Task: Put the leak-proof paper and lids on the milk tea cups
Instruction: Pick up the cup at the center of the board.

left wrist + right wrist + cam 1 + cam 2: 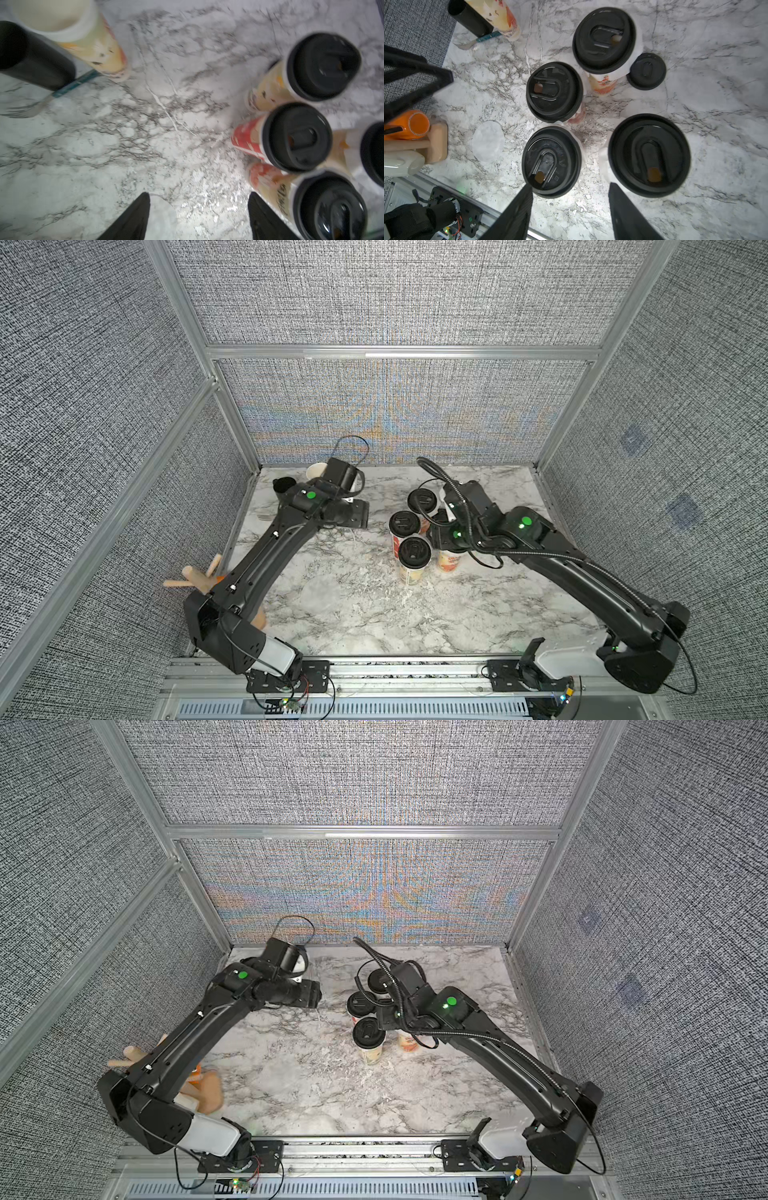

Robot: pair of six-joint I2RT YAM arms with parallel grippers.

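Several milk tea cups with black lids stand clustered right of centre (405,524) (368,1033) (554,91) (297,137). White paper edges stick out under some of the lids. One milk tea cup (318,470) (62,18) stands open at the back left. A round sheet of leak-proof paper (488,141) (162,216) lies flat on the marble, partly behind a left finger. My left gripper (198,195) (357,518) hangs open above the marble, holding nothing. My right gripper (570,185) (442,541) is open above the lidded cluster, empty.
A short black mug (284,485) (31,58) and a fork (27,108) (262,516) sit beside the open cup. A loose black lid (646,71) lies behind the cluster. A wooden rack (195,576) with an orange mug (411,126) stands front left. Fabric walls enclose the table (374,614).
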